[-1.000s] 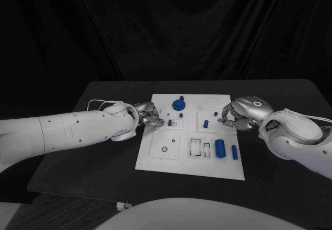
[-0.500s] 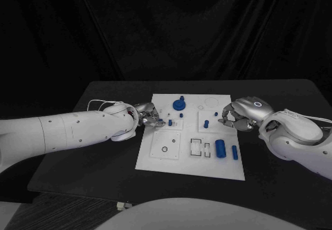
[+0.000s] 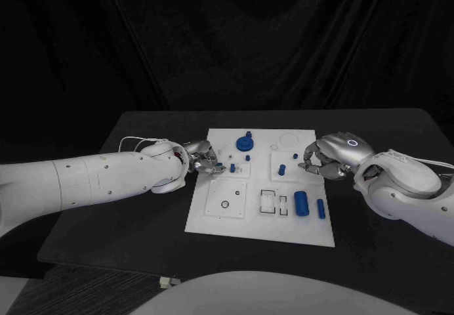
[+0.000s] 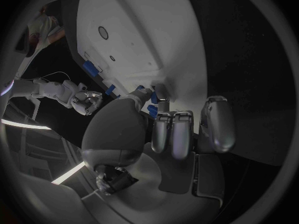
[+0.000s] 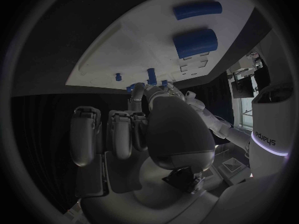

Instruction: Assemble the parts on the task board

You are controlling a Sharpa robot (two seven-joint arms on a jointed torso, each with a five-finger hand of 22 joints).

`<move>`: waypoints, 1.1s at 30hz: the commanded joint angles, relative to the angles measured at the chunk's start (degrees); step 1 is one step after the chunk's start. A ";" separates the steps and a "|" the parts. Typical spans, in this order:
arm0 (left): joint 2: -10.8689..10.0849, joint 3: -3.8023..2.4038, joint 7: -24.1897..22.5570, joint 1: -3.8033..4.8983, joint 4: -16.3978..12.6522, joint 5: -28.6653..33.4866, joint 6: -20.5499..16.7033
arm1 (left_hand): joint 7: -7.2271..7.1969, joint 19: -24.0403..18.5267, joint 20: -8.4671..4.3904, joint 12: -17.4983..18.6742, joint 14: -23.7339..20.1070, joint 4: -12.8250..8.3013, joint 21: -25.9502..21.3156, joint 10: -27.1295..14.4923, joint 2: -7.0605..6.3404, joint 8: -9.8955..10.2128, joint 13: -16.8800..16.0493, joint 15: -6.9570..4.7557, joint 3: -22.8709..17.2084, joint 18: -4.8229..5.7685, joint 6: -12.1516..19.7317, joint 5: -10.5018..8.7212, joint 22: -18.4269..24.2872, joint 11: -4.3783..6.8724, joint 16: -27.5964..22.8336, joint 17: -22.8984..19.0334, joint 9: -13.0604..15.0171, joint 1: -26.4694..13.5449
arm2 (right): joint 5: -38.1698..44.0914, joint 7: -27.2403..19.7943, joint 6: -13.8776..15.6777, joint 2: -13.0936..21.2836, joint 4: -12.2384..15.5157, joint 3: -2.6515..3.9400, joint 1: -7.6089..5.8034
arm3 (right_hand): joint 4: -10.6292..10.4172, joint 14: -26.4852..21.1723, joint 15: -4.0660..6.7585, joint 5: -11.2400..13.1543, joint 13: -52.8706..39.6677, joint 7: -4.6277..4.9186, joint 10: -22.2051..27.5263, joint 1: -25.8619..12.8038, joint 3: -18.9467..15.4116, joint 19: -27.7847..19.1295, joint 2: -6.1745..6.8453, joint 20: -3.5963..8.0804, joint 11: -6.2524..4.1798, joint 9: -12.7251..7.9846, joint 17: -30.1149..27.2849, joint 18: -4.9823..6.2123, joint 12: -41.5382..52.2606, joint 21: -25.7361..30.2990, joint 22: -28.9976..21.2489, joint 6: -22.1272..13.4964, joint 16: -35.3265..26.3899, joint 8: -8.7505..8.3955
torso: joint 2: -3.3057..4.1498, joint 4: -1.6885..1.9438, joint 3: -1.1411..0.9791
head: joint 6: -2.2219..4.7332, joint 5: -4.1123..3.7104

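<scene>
Apparently left hand (image 3: 201, 159) fingers (image 4: 177, 137) curl beside a blue peg (image 3: 233, 168); grip unclear.

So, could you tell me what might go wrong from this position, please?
1. The left robot hand is at the task board's left edge, fingers close to a small upright blue peg; a slight slip could knock it over.
2. The right robot hand crowds another upright blue peg and could bump it.
3. The large blue cylinder lies loose on its side; a nudge to the board might roll it.
</scene>
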State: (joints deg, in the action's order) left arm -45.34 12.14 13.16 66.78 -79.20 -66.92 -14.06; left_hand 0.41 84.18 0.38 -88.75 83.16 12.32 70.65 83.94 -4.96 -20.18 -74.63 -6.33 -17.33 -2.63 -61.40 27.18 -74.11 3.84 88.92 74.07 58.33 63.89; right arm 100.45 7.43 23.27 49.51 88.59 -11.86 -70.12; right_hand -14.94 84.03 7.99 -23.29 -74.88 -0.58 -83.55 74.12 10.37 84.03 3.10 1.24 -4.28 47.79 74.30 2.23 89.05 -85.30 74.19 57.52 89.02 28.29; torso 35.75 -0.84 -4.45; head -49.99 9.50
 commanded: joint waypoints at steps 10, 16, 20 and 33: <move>-0.39 0.08 -2.02 -0.27 -0.32 0.14 0.04 | -0.26 0.14 -0.59 -0.69 6.53 -0.08 -0.14 5.80 1.56 2.18 -15.02 -0.41 -1.87 -1.11 0.28 8.95 -10.94 0.09 -0.04 14.70 -1.16 2.09 | 0.12 1.13 0.05 0.06 0.00 0.04 0.16 | -0.24 5.45 -0.02 -1.18 -15.12 -0.02 -6.45 0.97 2.00 2.92 -0.09 0.11 0.11 0.24 13.09 -0.73 0.95 0.89 13.80 -0.39 -0.06 -1.25 | 0.00 0.00 -0.01 | -0.01 -0.09; -1.53 0.04 -3.21 -0.01 -1.69 1.50 -0.72 | -0.30 0.19 -0.63 -0.77 6.57 -0.55 0.02 5.84 1.55 2.04 -15.07 -0.45 -2.71 -1.08 0.08 11.07 -10.98 0.14 0.10 14.85 -0.95 2.74 | 0.12 1.16 -0.13 0.02 -0.09 0.04 0.16 | -0.24 5.43 -0.03 -1.21 -15.12 0.00 -6.45 1.02 2.09 2.87 -0.06 0.10 0.13 0.25 13.01 -0.70 0.95 0.99 13.76 -0.36 -0.09 -1.32 | -0.01 -0.01 0.00 | -0.01 -0.30; -2.09 0.02 -3.10 0.90 -2.46 1.73 1.08 | -0.31 0.18 -0.63 -0.87 6.60 -0.67 -0.03 5.89 1.32 1.99 -15.13 -0.45 -2.74 -1.09 0.02 11.20 -10.97 0.15 0.22 14.98 -0.90 2.81 | 0.12 1.20 -0.27 0.02 -0.14 0.04 0.16 | -0.24 5.43 -0.03 -1.21 -15.12 0.00 -6.45 1.02 2.09 2.87 -0.06 0.10 0.13 0.25 13.01 -0.70 0.95 0.99 13.76 -0.36 -0.09 -1.32 | -0.01 0.00 -0.01 | -0.01 -0.34; -1.17 0.00 1.16 6.11 -1.03 6.34 19.69 | -0.27 -0.12 -0.61 -0.79 6.60 -1.45 -0.76 5.85 0.46 2.24 -15.09 -0.41 -3.03 -1.21 0.23 9.54 -10.79 0.11 0.23 15.00 -0.89 3.39 | 0.12 1.26 -0.63 -0.15 -0.28 0.04 0.16 | -0.25 5.43 -0.03 -1.22 -15.12 0.01 -6.45 1.02 2.12 2.86 -0.05 0.10 0.13 0.26 13.00 -0.70 0.95 1.02 13.76 -0.35 -0.10 -1.34 | -0.06 -0.04 -0.03 | -0.01 -0.43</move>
State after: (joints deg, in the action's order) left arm -46.75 12.19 12.94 72.65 -80.41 -63.01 -2.32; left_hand 0.43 84.18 0.38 -88.75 83.16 11.83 70.63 83.94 -5.14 -19.07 -74.63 -6.33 -17.81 -2.64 -61.40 35.59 -74.11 3.85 88.92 74.07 58.23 65.28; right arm 100.45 7.53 23.00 49.38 88.33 -11.86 -70.10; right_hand -14.94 84.03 7.99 -23.29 -74.88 -0.58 -83.55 74.12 10.37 84.04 3.10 1.24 -4.28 47.79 74.30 2.23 89.05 -85.30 74.19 57.53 89.02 28.29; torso 35.68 -0.86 -4.46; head -49.99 9.03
